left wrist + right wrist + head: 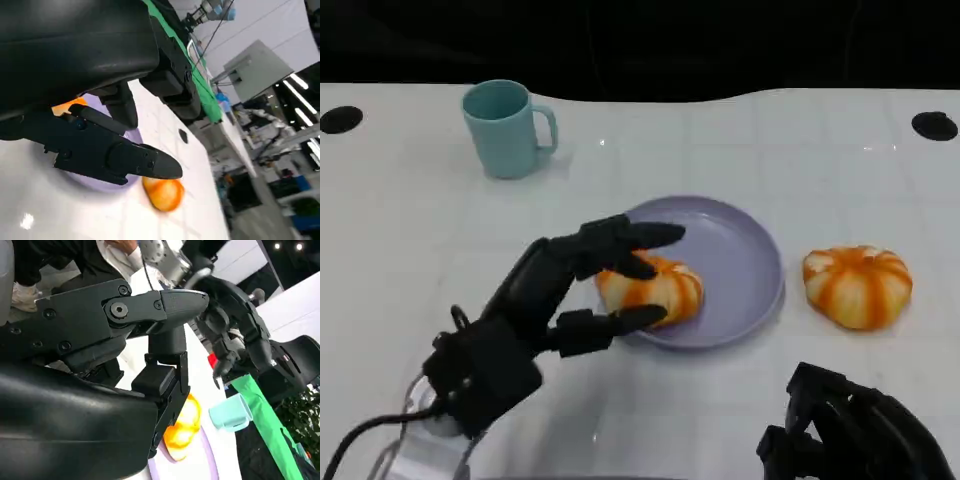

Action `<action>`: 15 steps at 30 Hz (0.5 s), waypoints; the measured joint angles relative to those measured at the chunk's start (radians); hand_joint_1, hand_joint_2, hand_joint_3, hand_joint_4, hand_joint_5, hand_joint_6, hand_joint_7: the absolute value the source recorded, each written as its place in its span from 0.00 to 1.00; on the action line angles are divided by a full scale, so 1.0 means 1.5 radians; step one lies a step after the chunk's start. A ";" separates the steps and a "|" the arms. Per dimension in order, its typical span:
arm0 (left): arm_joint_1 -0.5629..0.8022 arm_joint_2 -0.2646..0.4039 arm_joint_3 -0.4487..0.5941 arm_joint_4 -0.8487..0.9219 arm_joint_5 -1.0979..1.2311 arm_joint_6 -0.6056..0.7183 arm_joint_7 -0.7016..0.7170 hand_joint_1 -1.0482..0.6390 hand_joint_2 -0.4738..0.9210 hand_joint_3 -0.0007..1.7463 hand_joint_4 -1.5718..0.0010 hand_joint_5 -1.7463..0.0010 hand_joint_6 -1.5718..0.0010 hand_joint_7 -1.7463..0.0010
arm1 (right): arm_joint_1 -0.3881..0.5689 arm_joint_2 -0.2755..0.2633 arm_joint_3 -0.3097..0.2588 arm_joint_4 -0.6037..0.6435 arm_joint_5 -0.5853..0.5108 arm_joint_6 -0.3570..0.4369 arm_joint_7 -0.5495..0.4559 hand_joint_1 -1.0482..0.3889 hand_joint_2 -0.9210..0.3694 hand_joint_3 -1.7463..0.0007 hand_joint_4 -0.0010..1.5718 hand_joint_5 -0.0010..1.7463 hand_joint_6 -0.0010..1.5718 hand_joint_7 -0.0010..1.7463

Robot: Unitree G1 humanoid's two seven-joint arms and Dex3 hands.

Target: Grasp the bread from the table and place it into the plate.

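bread [655, 288], orange with pale stripes, sits on the near left part of the lilac plate [745, 262], lying over the plate's near-left rim. largest in the scene is the white table [410, 220], which carries every item and has a dark round hole near each far corner. next in size, the left hand [565, 290] reaches in from the near left with its fingers [630, 240] stretched over the top of the bread and its thumb along the bread's near side; the fingers bracket the bread closely, but whether they press on it or merely lie beside it cannot be told from the head view. in the left wrist view the left hand's fingers [110, 152] lie over the plate [107, 185], with an orange piece of the bread [70, 106] showing behind them. the right hand [855, 425] is held above the table at the near right edge, well apart from the plate, its fingers curled inward with nothing in them. a second orange striped bread [858, 285] lies on the table just right of the plate, not touching it. smallest, a teal mug [505, 128] stands upright at the far left, handle to the right, well apart from the plate.
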 measured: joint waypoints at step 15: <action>0.204 -0.052 0.047 -0.176 -0.275 0.224 -0.112 0.29 1.00 0.21 0.52 0.00 0.68 0.01 | -0.001 0.000 0.002 -0.001 0.001 0.000 0.000 0.23 0.00 0.87 0.57 0.92 0.50 0.81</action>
